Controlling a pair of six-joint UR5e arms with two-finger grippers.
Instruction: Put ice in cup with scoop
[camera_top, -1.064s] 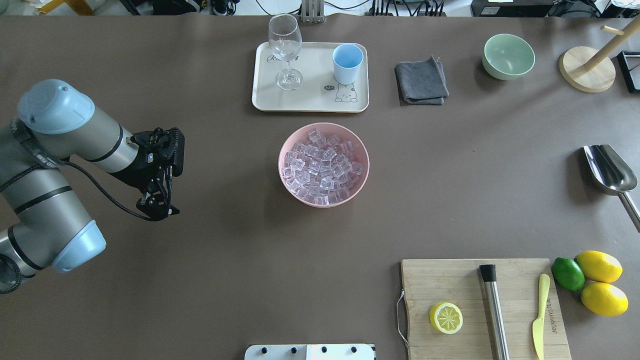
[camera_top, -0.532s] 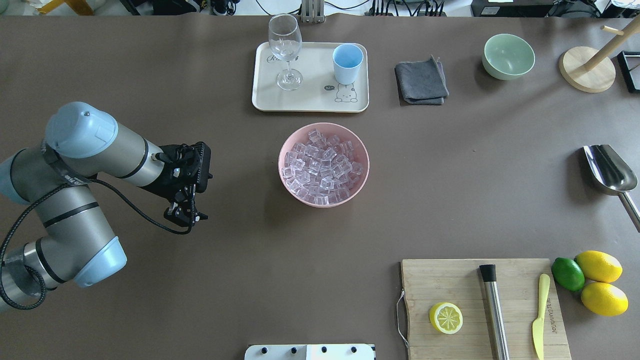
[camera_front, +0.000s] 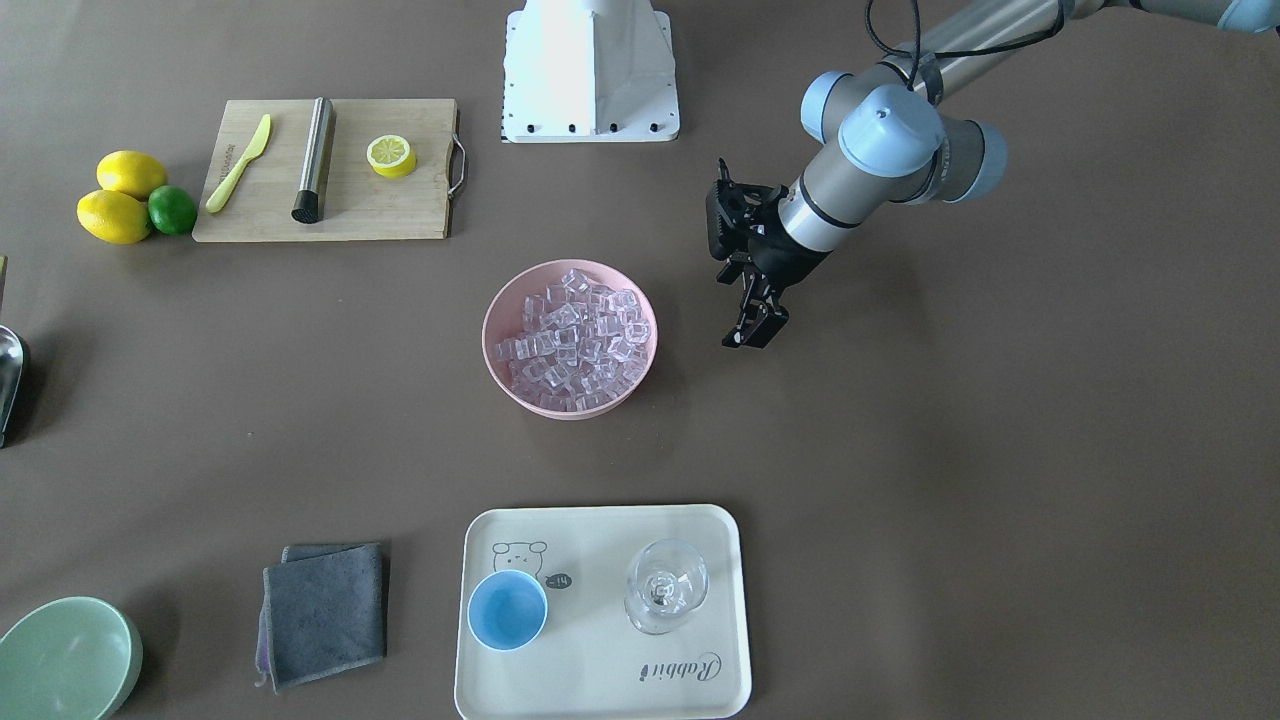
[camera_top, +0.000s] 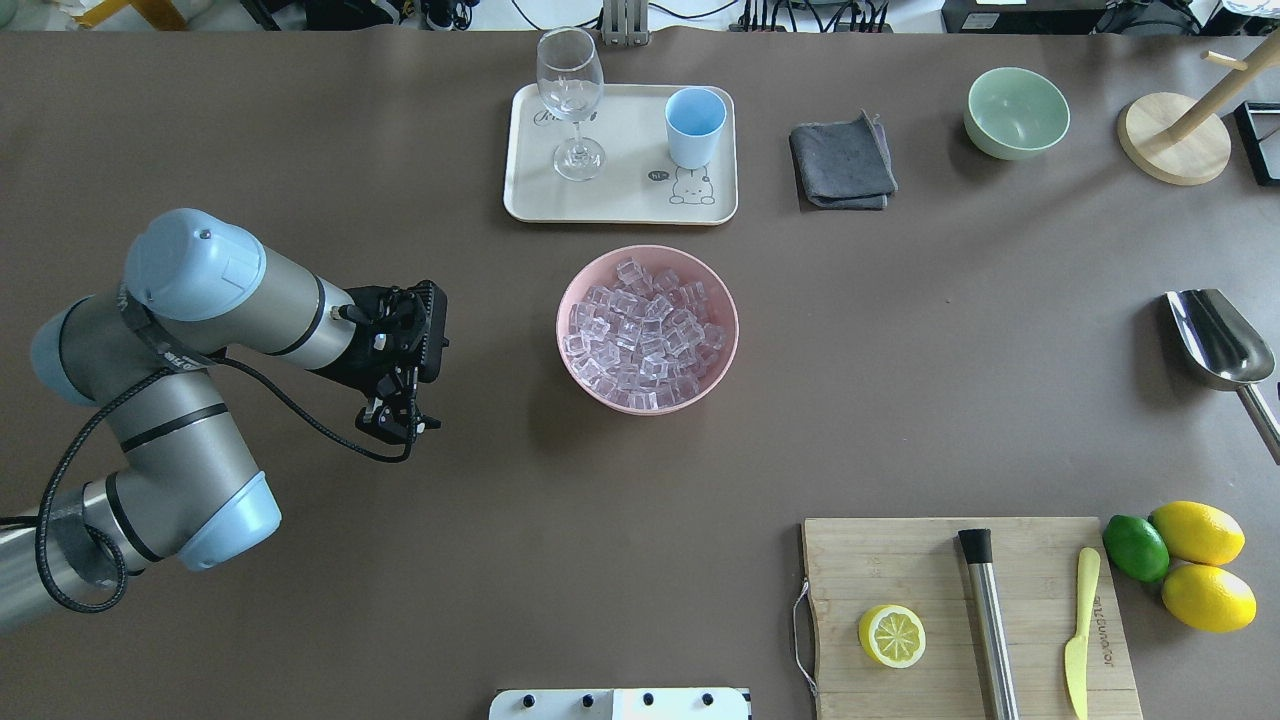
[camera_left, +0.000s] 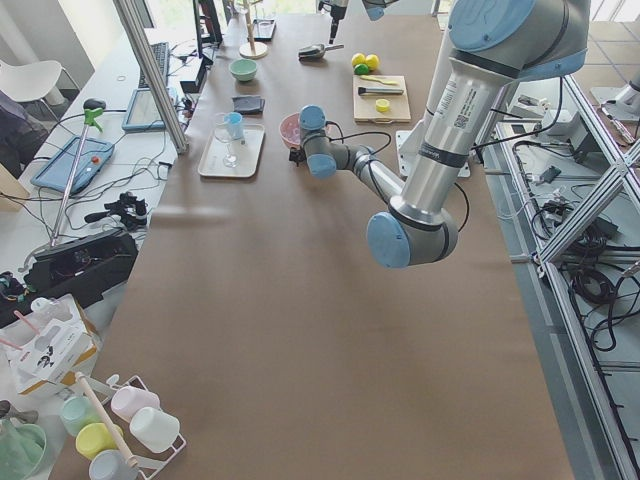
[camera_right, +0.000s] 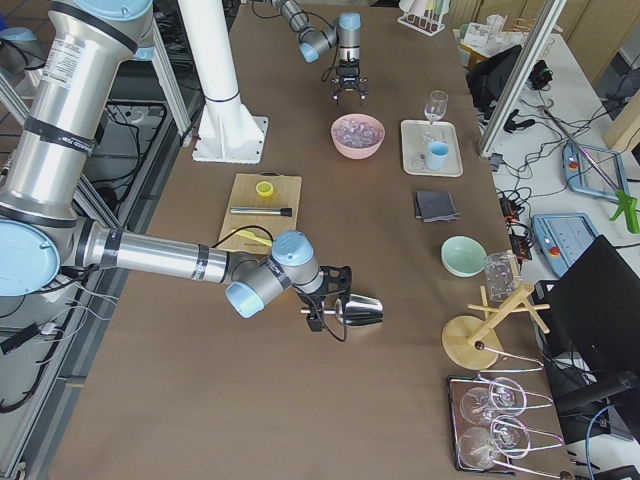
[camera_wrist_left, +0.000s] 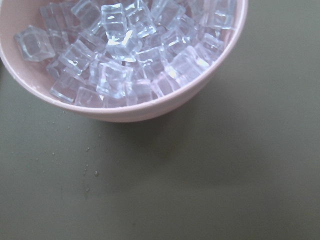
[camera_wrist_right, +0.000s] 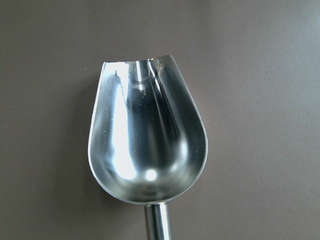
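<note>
Beside glassy ice cubes, left pincer agape; right pincer near shiny scoop, state unclear.

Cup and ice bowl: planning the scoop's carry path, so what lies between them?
Overhead view: only bare table and a strip of tray lie between the pink bowl and cup.

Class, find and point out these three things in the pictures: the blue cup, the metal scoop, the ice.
cup (camera_front: 507, 610): exterior front-facing view, on its inside floor.
scoop (camera_wrist_right: 147, 150): right wrist view, inside its shiny bowl.
ice (camera_top: 645, 335): overhead exterior view, on a cube in the middle of the pile.
</note>
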